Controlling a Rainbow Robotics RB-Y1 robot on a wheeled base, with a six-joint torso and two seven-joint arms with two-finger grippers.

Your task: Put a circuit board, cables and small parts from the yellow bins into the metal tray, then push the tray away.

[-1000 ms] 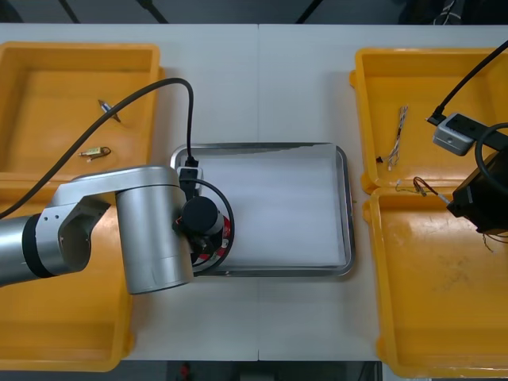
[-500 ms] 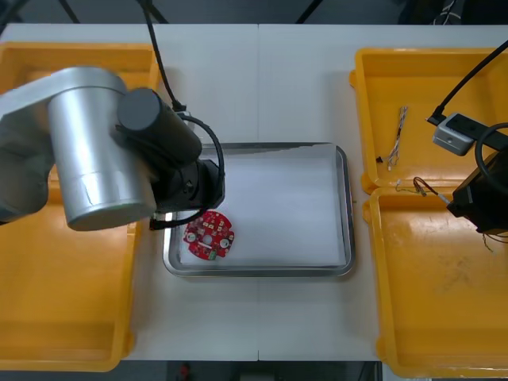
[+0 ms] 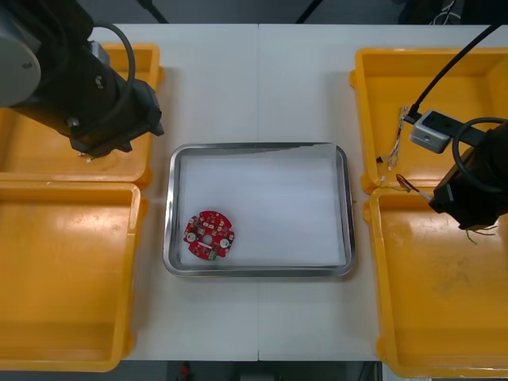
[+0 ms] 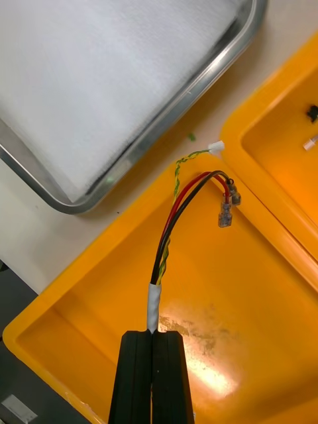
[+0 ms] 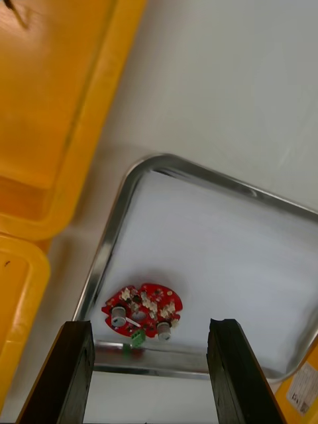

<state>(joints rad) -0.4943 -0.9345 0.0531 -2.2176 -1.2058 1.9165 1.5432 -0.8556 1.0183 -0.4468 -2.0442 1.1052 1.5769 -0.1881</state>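
Note:
A round red circuit board [image 3: 209, 236] lies flat in the near left corner of the metal tray [image 3: 347, 208]. My left arm [image 3: 95, 103] hangs over the far left yellow bin [image 3: 147, 55]. In its wrist view the left gripper [image 5: 151, 324] is open, high above the circuit board [image 5: 142, 311] and the tray's rim [image 5: 106, 252], with nothing between its fingers. My right gripper [image 3: 444, 194] hovers over the near right bin [image 3: 377, 262] by its far left corner. That right gripper [image 4: 152, 334] is shut on a red and yellow cable [image 4: 189, 205] whose loose ends point toward the tray [image 4: 165, 119].
A twisted reddish-brown and white cable [image 3: 397, 139] lies in the far right bin [image 3: 361, 79]. A small metal part [image 3: 89, 156] peeks out under my left arm in the far left bin. The near left bin [image 3: 135, 262] stands beside the tray.
My left arm has let go of the circuit board in the tray and swung up and away to the far left bin. The right gripper has shifted slightly toward the tray with its cable.

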